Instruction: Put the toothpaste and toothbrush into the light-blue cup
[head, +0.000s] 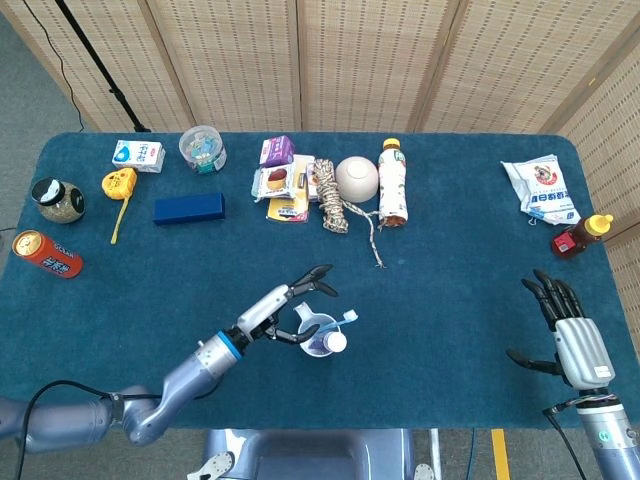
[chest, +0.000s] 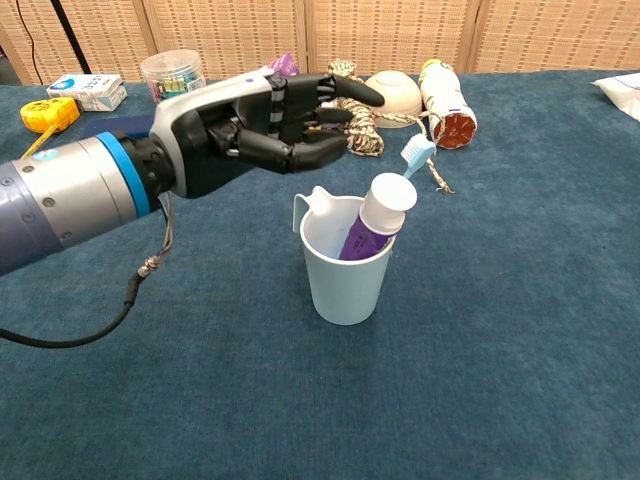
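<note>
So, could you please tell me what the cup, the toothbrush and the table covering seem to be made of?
The cup looks like smooth matte plastic: thin, even wall, moulded handle, soft sheen. The toothbrush also seems plastic, light blue with pale bristles, probably nylon. The table covering looks like dark teal short-pile fabric, perhaps felt or carpet, going by its mottled, non-reflective texture.
</note>
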